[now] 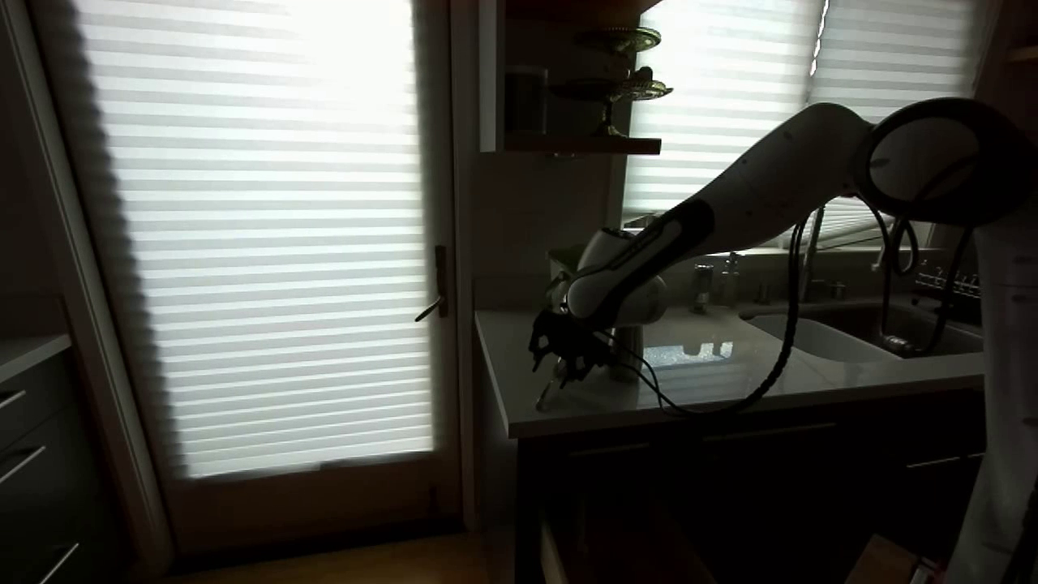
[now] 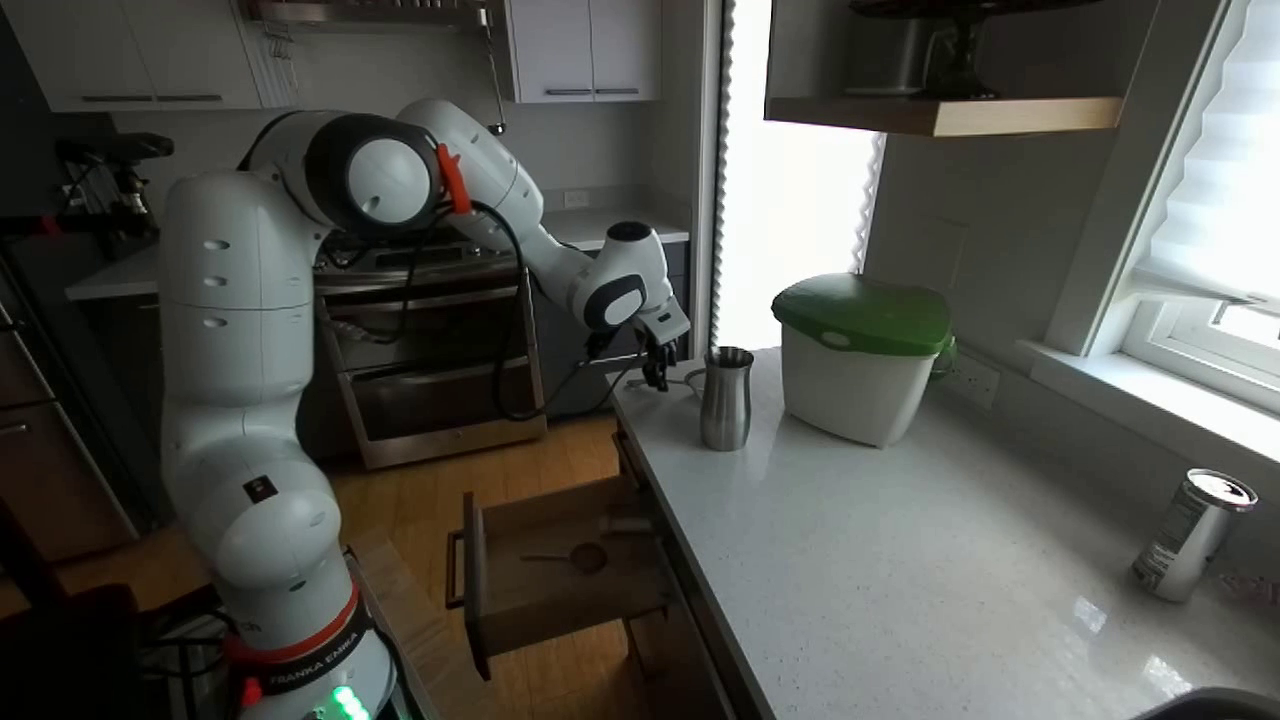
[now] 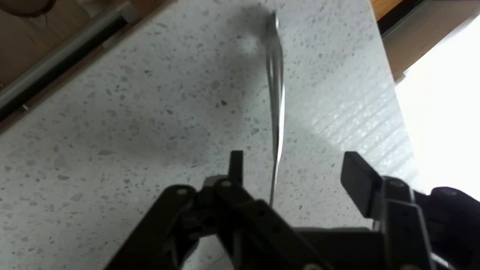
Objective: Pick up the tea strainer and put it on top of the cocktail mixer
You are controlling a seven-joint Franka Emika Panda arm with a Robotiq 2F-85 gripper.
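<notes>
gripper (image 3: 293,170) spread wide, nothing held; the tea strainer (image 3: 277,101) is seen nearer the wrist view's left finger (image 3: 236,167), so centring is needed before the squeeze!

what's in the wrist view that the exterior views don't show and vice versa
Only the wrist view clearly shows the slim metal handle, likely the tea strainer's, between the open fingers of the claw.

Only the exterior views show the upright cocktail mixer, green-lidded container, can and sink.

Both show the claw, the counter and the open drawer.
</notes>
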